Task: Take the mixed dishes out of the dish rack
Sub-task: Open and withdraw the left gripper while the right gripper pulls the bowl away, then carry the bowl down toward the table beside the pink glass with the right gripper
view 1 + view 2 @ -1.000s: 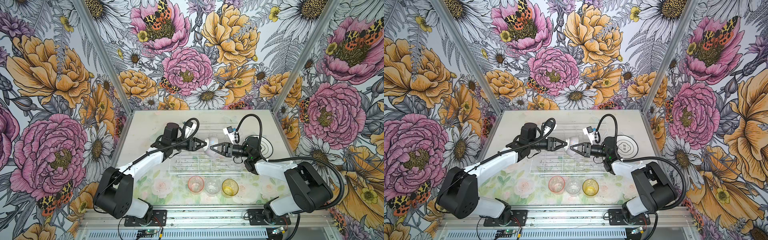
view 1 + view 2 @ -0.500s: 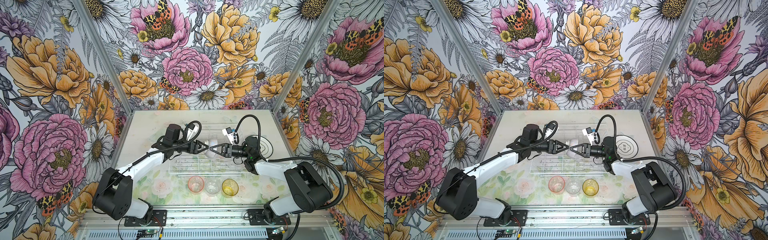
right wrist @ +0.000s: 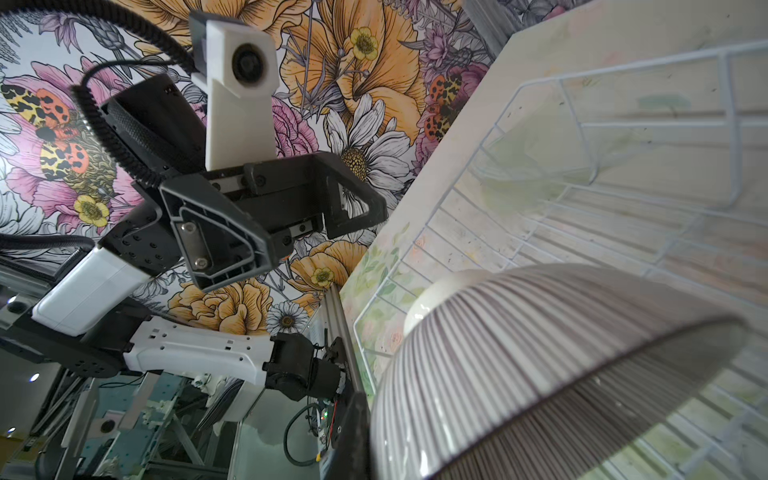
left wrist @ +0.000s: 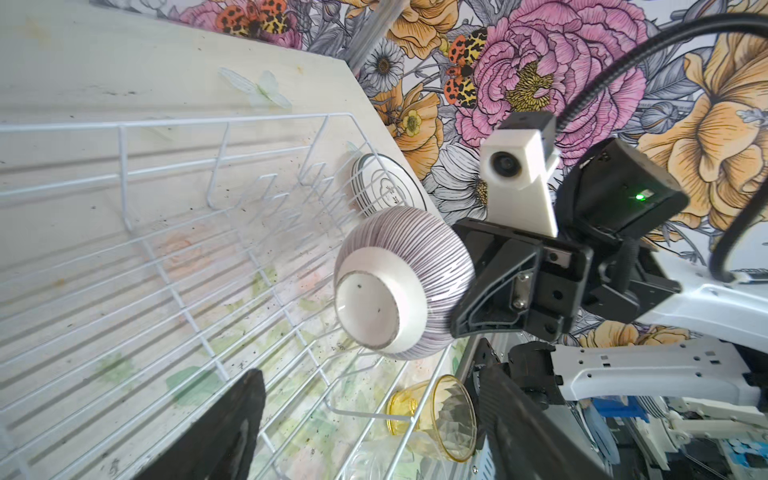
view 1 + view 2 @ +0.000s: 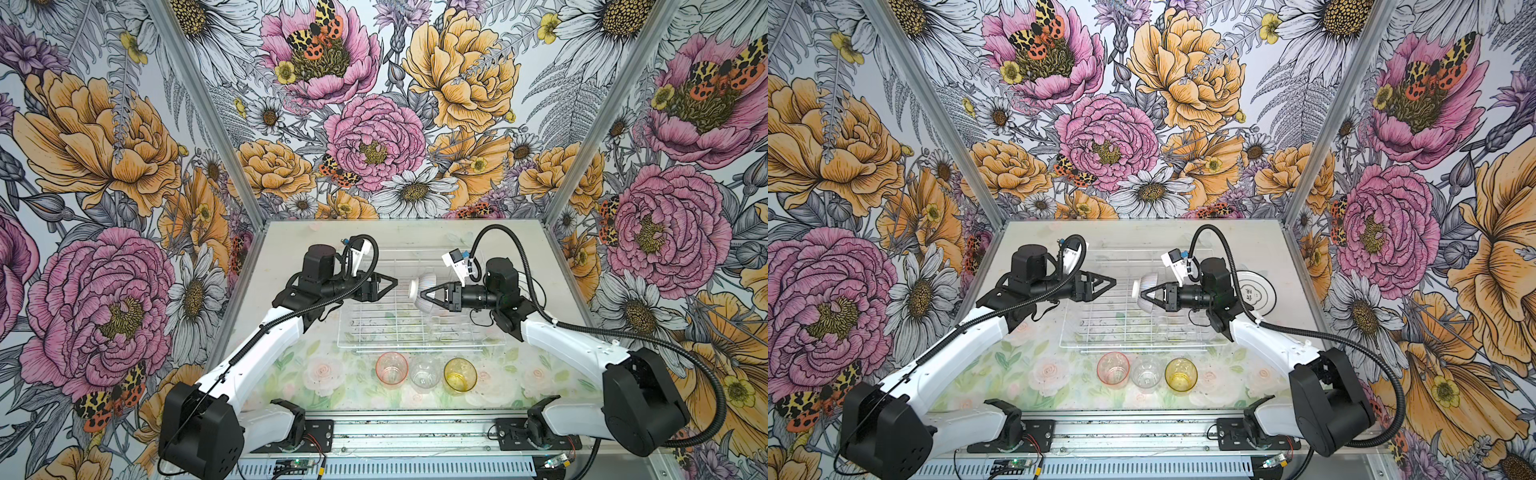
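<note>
Obs.: the right gripper [image 5: 424,294] is clamped on the rim of the striped bowl [image 5: 415,288]. The bowl hangs on its side above the middle of the dish rack [image 5: 374,324], foot pointing at the left gripper [image 5: 388,286]. That one has its jaws spread wide with nothing between them; it is just beside the foot and not touching it.

The rack looks emptied of everything else. Pink tumbler [image 5: 391,368], clear tumbler [image 5: 424,371] and amber tumbler [image 5: 459,374] stand in a row along the near edge of the worktop [image 5: 291,257]. The plates [image 5: 1254,293] are stacked near its right edge, beyond the rack.

Risks, as judged from here:
- You hold the bowl by a rim pinch only. A smooth glazed bowl held side-on can pivot or slide out if you swing the wrist fast, and it would fall onto the wires.
- The left jaws sit close to the foot. Any drift of either arm toward the other knocks the bowl in its grip, so back the left arm off first.
- If you descend early, the rack's raised side or prongs can catch the bowl.
- There is little free room beside the tumblers and plates, and a wide bowl coming in low could tip a tumbler.
</note>
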Controlling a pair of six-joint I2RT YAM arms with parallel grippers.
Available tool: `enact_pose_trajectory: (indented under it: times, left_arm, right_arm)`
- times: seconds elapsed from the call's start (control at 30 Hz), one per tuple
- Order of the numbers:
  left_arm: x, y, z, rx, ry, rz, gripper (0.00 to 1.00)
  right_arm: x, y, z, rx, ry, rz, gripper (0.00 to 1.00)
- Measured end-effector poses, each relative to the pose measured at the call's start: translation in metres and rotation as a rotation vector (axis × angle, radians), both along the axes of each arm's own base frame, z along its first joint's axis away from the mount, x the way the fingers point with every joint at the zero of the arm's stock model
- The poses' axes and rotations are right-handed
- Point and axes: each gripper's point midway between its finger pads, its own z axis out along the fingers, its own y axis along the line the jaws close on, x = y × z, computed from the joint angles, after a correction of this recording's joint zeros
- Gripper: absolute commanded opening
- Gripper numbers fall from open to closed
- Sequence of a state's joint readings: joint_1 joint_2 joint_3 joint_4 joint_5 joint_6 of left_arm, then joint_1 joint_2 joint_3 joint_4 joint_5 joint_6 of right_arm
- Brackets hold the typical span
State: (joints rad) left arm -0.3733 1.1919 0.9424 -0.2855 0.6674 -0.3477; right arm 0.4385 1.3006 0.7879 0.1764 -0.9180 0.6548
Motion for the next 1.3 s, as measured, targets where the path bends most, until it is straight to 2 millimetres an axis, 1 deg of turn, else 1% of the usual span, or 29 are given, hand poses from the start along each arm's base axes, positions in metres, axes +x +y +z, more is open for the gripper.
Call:
enact_pose_trajectory:
  times: [0.1, 0.17, 0.4, 0.53, 0.67, 0.77, 0.9, 1.0, 1.13, 1.3]
  left_arm:
    - [0.001, 0.011, 0.004, 0.024, -0.019, 0.043, 0.83]
    - [0.003, 0.017, 0.006, 0.034, -0.025, 0.070, 0.83]
    - [0.010, 0.038, 0.006, 0.065, -0.031, 0.148, 0.83]
    - [0.010, 0.046, 0.007, 0.079, -0.037, 0.176, 0.83]
    - [0.009, 0.052, 0.008, 0.088, -0.043, 0.194, 0.83]
    - [0.010, 0.056, 0.007, 0.098, -0.041, 0.206, 0.83]
    - [0.011, 0.061, 0.004, 0.112, -0.034, 0.218, 0.83]
    - [0.014, 0.066, 0.000, 0.122, -0.028, 0.235, 0.83]
    - [0.021, 0.072, -0.006, 0.134, -0.012, 0.257, 0.83]
    - [0.025, 0.078, -0.011, 0.146, -0.002, 0.274, 0.83]
  right_arm:
    - [-0.004, -0.003, 0.014, -0.042, -0.070, -0.011, 0.00]
    - [-0.007, -0.006, 0.016, -0.071, -0.090, -0.023, 0.00]
    - [-0.013, -0.013, -0.006, -0.240, -0.086, -0.076, 0.00]
    - [-0.014, -0.016, -0.004, -0.346, -0.134, -0.105, 0.00]
    - [-0.015, -0.018, 0.006, -0.454, -0.225, -0.143, 0.00]
    - [-0.016, -0.018, 0.010, -0.548, -0.299, -0.173, 0.00]
    - [-0.021, -0.018, 0.011, -0.698, -0.405, -0.202, 0.00]
    - [-0.023, -0.014, 0.010, -0.801, -0.484, -0.206, 0.00]
    - [-0.026, -0.010, 0.008, -0.898, -0.575, -0.202, 0.00]
    - [-0.039, -0.003, 0.006, -0.989, -0.693, -0.169, 0.00]
